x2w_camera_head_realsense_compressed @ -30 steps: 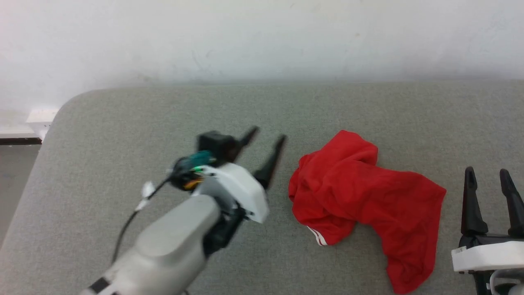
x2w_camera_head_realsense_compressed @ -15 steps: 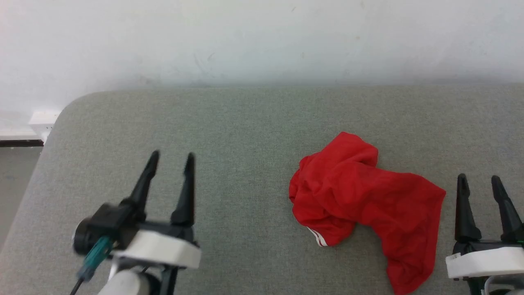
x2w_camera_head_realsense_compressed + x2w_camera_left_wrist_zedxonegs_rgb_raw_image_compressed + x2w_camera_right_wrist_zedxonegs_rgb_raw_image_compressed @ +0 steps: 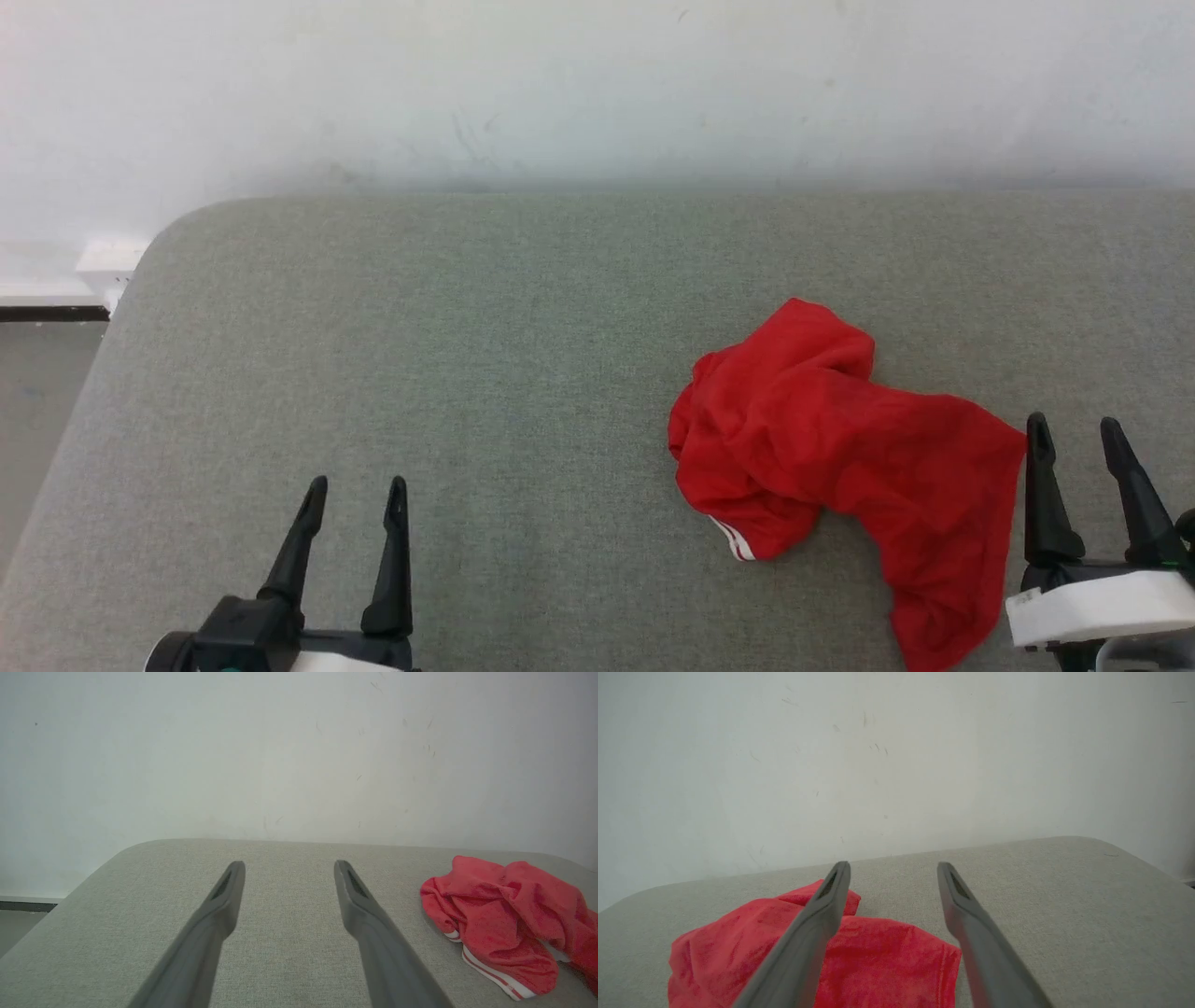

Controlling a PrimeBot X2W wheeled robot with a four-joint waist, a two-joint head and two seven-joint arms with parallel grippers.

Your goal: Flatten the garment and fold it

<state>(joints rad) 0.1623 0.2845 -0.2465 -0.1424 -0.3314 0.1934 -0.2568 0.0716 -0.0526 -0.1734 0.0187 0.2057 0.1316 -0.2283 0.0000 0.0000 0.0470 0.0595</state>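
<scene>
The garment (image 3: 840,457) lies crumpled in a red heap on the grey padded table (image 3: 467,327), right of centre, with a white-striped trim edge poking out at its lower left. It also lies at the right of the left wrist view as the garment (image 3: 504,919), and under my fingers as the garment (image 3: 878,952). My left gripper (image 3: 356,483) stands open at the lower left, far from the cloth, with nothing between its fingers. My right gripper (image 3: 1074,427) is open just beside the heap's right edge, holding nothing.
A white wall (image 3: 597,84) runs behind the table's far edge. The table's rounded far-left corner (image 3: 173,229) drops off to a floor strip and a white fitting (image 3: 107,261). Bare grey surface spreads left of the heap.
My left arm has pulled back from beside the heap to the lower left. The right gripper has drawn slightly toward the near edge. The garment lies as before.
</scene>
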